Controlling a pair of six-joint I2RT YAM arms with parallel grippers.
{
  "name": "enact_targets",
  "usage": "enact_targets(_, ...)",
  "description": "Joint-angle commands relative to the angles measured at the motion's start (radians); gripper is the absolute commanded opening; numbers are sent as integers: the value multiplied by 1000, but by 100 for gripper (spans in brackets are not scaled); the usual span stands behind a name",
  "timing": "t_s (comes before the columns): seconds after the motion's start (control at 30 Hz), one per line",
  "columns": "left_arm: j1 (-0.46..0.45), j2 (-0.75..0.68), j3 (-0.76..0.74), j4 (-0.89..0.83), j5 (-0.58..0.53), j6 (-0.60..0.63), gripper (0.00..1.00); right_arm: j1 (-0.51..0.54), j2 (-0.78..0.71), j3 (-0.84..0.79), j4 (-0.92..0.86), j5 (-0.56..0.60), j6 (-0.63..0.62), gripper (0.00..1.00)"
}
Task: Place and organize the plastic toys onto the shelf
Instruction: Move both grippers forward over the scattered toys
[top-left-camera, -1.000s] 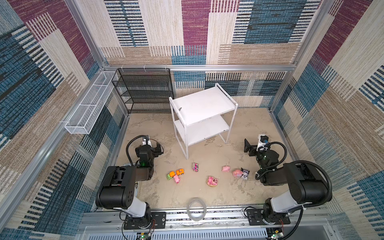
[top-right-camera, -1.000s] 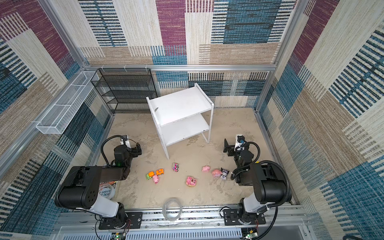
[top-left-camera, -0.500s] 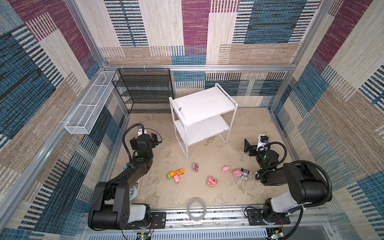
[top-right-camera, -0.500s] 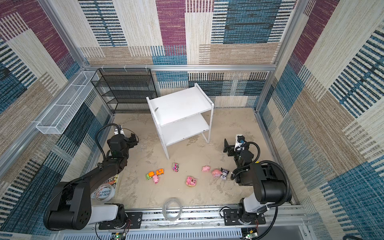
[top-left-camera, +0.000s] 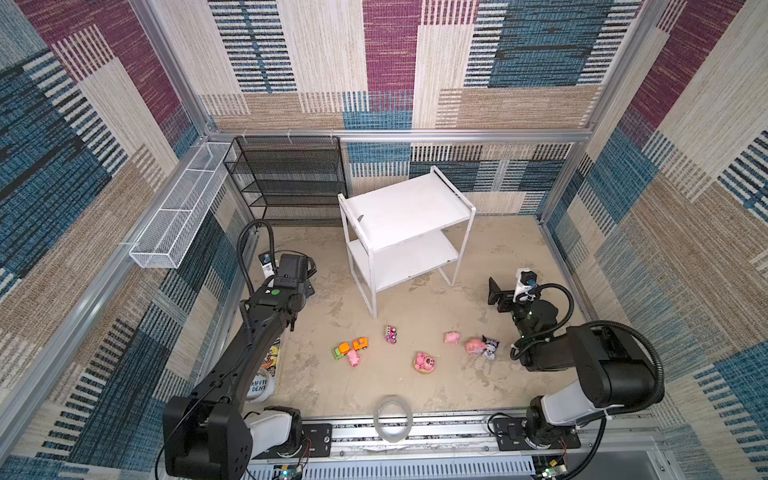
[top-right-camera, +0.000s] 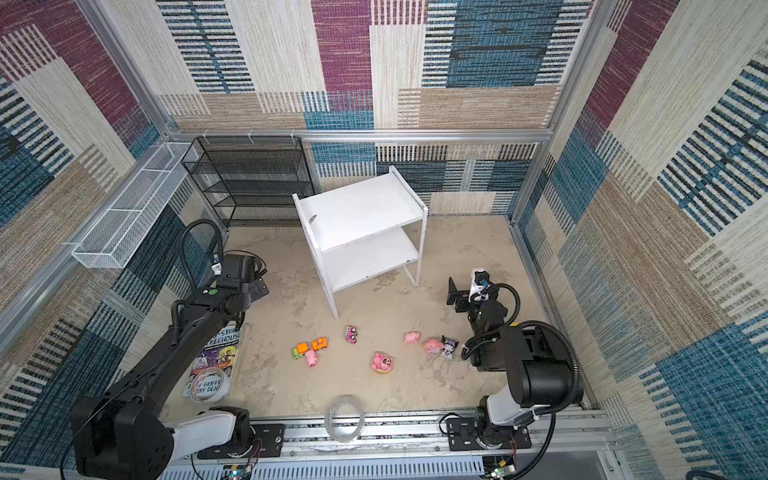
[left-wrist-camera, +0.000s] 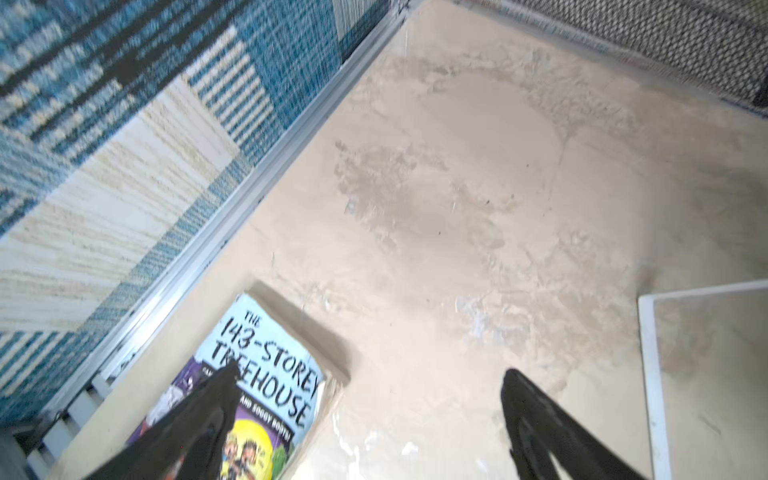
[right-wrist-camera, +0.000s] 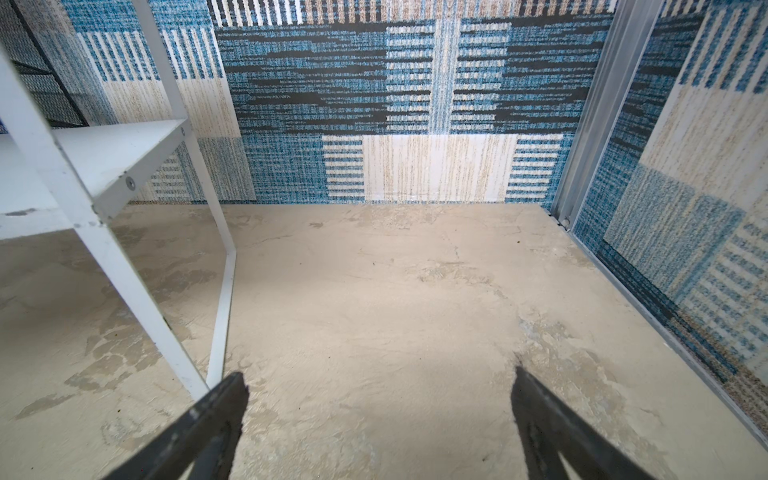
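Several plastic toys lie in a loose row on the sandy floor, seen in both top views: an orange car (top-left-camera: 358, 344) and a green-orange car (top-left-camera: 340, 352) beside a pink pig (top-left-camera: 353, 358), a pink multicolour car (top-left-camera: 390, 334), a pink bear (top-left-camera: 424, 362), another pink pig (top-left-camera: 451, 337), and a pink figure (top-left-camera: 473, 345) against a black-white figure (top-left-camera: 489, 347). Behind them stands the white two-tier shelf (top-left-camera: 409, 208), both boards bare. My left gripper (left-wrist-camera: 370, 372) hangs open over bare floor left of the shelf. My right gripper (right-wrist-camera: 379, 375) is open and holds nothing, right of the shelf (right-wrist-camera: 104, 153).
A book (top-right-camera: 220, 353) lies by the left wall under my left arm, with a clear tape ring (top-right-camera: 210, 384) on it. Another clear ring (top-left-camera: 392, 417) sits at the front rail. A black mesh rack (top-left-camera: 291, 178) and a white wire basket (top-left-camera: 178, 212) stand at the back left.
My left arm has unfolded and reached out toward the back, its gripper now farther from the base. The right arm and the toys have not moved.
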Motion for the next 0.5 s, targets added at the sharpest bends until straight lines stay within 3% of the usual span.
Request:
enact_targets(0.0, -7, -38, -11, -181, 139, -57, 99, -1, -2, 5, 18, -1, -4, 100)
enact_targets(0.1, -19, -83, -68, -193, 273, -58, 99, 2, -30, 28, -35, -30, -20, 100)
enact_targets(0.2, -44, -122, -128, -208, 393, -79, 99, 2, -79, 176, -377, 19, 23, 100)
enact_targets(0.33, -122, -178, -194, -235, 435, -135, 99, 8, -83, 245, -536, -36, 124, 100)
enact_targets(0.43, -170, -193, -229, -234, 483, -178, 99, 80, -118, 323, -772, 128, 126, 100)
enact_targets(0.47, -185, -187, -237, -233, 497, -187, 99, 90, -132, 347, -844, 133, 144, 100)
